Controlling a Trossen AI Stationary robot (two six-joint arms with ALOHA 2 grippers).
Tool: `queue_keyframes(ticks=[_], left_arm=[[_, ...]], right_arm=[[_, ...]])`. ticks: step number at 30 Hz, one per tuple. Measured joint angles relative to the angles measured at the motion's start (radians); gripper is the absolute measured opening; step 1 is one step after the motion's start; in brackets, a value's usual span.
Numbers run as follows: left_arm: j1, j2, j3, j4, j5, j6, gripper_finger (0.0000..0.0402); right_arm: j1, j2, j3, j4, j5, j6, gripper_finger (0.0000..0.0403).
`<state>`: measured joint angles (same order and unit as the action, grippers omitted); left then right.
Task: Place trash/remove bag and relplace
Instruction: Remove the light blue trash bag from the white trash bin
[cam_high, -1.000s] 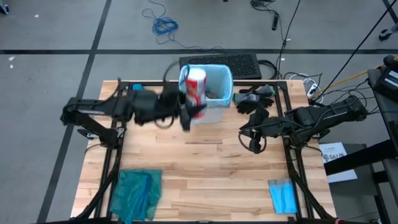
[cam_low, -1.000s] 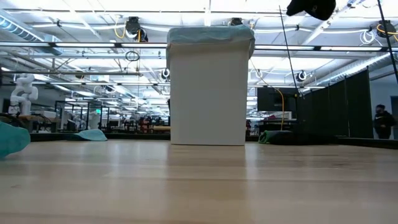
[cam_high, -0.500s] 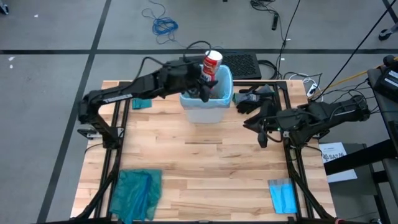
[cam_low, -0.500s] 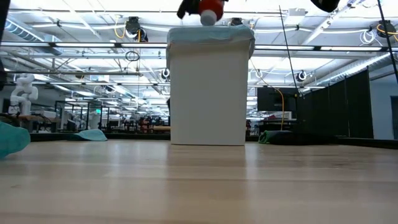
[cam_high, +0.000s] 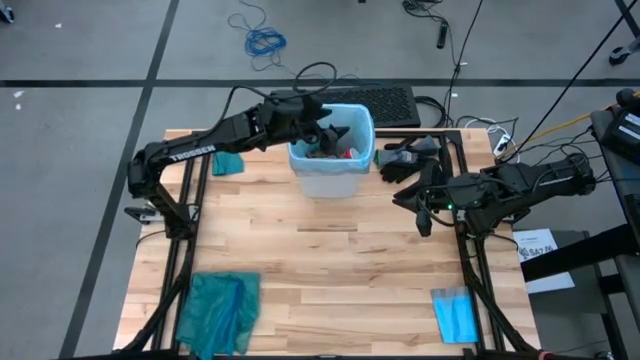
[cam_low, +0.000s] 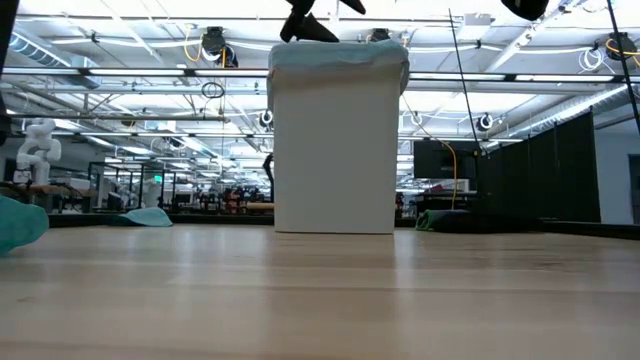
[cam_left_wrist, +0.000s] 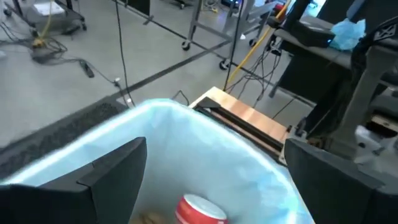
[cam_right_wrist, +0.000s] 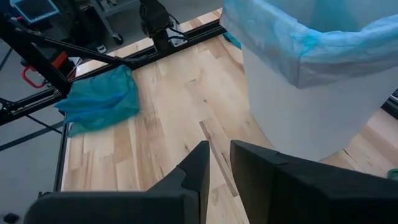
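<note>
A white bin (cam_high: 325, 175) stands at the table's far middle, lined with the light-blue bag (cam_right_wrist: 292, 46), whose edge is folded over the rim (cam_low: 340, 55). The red-and-white bottle (cam_left_wrist: 200, 210) lies inside the bin with other litter (cam_high: 330, 150). My left gripper (cam_left_wrist: 214, 146) hovers open just above the bin's mouth (cam_high: 328, 132), holding nothing. My right gripper (cam_right_wrist: 219, 149) is shut and hangs above the table to the right of the bin (cam_high: 424, 222).
A darker teal-green bag (cam_high: 220, 310) lies at the near left corner and a small folded blue sheet (cam_high: 457, 312) at the near right. Black gloves (cam_high: 410, 158) sit right of the bin, a keyboard (cam_high: 385, 100) behind it. Bare wood spans the table's middle.
My left gripper swung from the bin's near side toward the far edge and over the bin's mouth, carrying the red-and-white bottle. It then let go, and the bottle fell into the bin. My right arm shifted slightly toward the far right.
</note>
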<state>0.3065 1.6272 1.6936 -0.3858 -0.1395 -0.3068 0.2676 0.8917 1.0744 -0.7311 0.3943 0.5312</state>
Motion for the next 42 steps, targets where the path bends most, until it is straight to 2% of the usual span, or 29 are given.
queue_keyframes(ticks=[4, 8, 10, 13, 16, 21, 24, 27, 29, 32, 35, 38, 42], left_arm=[[-0.011, -0.037, 0.0, -0.037, 0.001, -0.064, 0.0371], [-0.037, -0.126, 0.006, -0.112, -0.017, -0.103, 0.0357], [-0.059, -0.173, 0.021, -0.174, -0.064, -0.105, 0.0345], [-0.101, -0.257, 0.025, -0.293, -0.2, -0.113, 0.0326], [-0.133, -0.328, 0.019, -0.432, -0.32, -0.194, 0.0311], [-0.159, -0.374, -0.039, -0.604, -0.352, -0.336, 0.0304], [-0.165, -0.372, -0.122, -0.6, -0.325, -0.342, 0.0303], [-0.164, -0.37, -0.222, -0.562, -0.31, -0.341, 0.0303], [-0.155, -0.404, -0.292, -0.497, -0.31, -0.341, 0.0303], [-0.109, -0.486, -0.388, -0.309, -0.302, -0.295, 0.0303], [-0.009, -0.544, -0.456, -0.117, -0.203, -0.22, 0.0303], [0.156, -0.571, -0.501, 0.01, 0.024, -0.182, 0.0303], [0.385, -0.547, -0.546, 0.136, 0.363, -0.184, 0.0303]], right_arm=[[0.002, 0.0, 0.0, -0.002, -0.003, 0.006, 0.0056], [0.002, -0.017, 0.0, 0.007, -0.004, 0.022, 0.0056], [0.002, -0.036, 0.0, 0.01, -0.004, 0.026, 0.0056], [0.002, -0.07, 0.0, 0.01, 0.009, 0.03, 0.0056], [0.002, -0.106, 0.0, 0.01, 0.072, 0.027, 0.0056], [-0.038, -0.152, 0.0, 0.014, 0.198, 0.008, 0.0056], [-0.105, -0.165, 0.0, 0.027, 0.197, 0.008, 0.0056], [-0.178, -0.165, -0.014, 0.049, 0.14, 0.034, 0.0056], [-0.224, -0.167, -0.054, 0.112, 0.083, 0.053, 0.0056], [-0.31, -0.163, -0.131, 0.298, -0.028, 0.056, 0.0056], [-0.435, -0.151, -0.192, 0.493, -0.111, 0.06, 0.0056], [-0.611, -0.116, -0.202, 0.587, -0.219, 0.062, 0.0056], [-0.909, -0.011, -0.2, 0.654, -0.536, 0.124, 0.0056]])
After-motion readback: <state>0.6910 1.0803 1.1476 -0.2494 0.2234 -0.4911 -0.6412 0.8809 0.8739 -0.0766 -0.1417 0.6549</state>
